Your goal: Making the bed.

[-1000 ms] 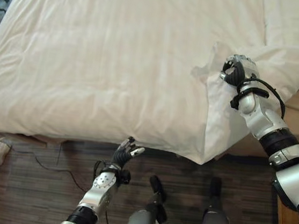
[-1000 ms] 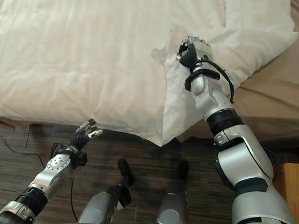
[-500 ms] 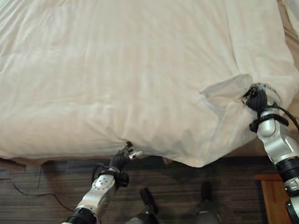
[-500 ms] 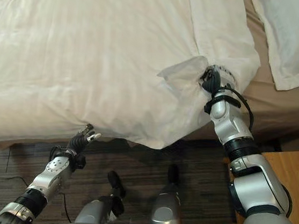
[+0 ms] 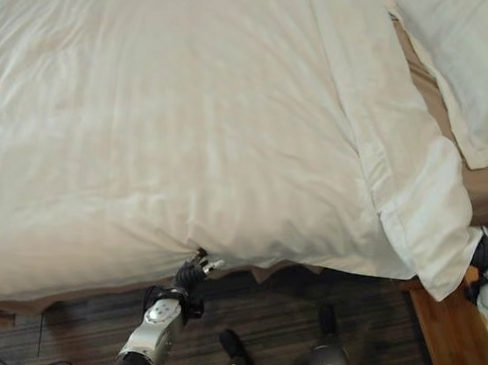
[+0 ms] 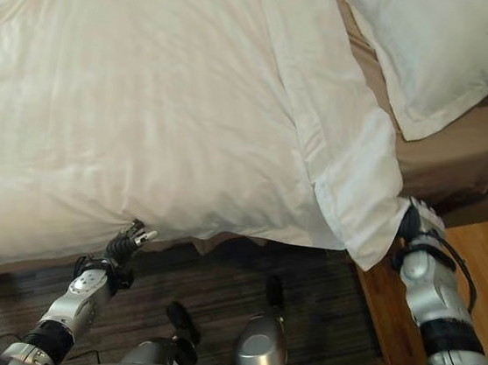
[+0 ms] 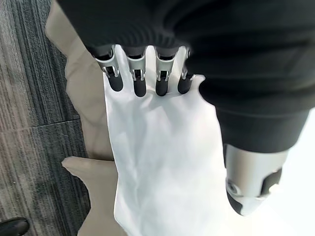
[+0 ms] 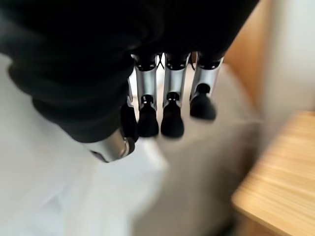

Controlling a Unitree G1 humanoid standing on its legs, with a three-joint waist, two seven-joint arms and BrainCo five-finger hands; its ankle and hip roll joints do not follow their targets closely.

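Observation:
A white duvet [image 5: 189, 123] lies spread and mostly smooth over the bed, with a folded band [image 5: 366, 117] running toward the head end. Its near corner [image 6: 366, 236] hangs over the bed's side. My right hand [image 6: 415, 227] is right beside that corner, and in the right wrist view the thumb [image 8: 127, 123] and fingers [image 8: 170, 118] pinch the white cloth [image 8: 123, 191]. At the duvet's lower edge, my left hand [image 5: 189, 275] has straight fingers [image 7: 138, 78] resting on the white cloth [image 7: 162, 162], thumb [image 7: 248, 189] apart.
A white pillow [image 5: 469, 67] lies at the head of the bed on the tan sheet [image 6: 449, 162]. A wooden nightstand [image 6: 482, 262] stands close to my right arm. Dark striped carpet [image 5: 280, 328] runs along the bed's side.
The camera has swung toward the head of the bed. My right hand has pulled the duvet corner that way and down over the side, flattening the fold. My left hand has stayed at the duvet's edge.

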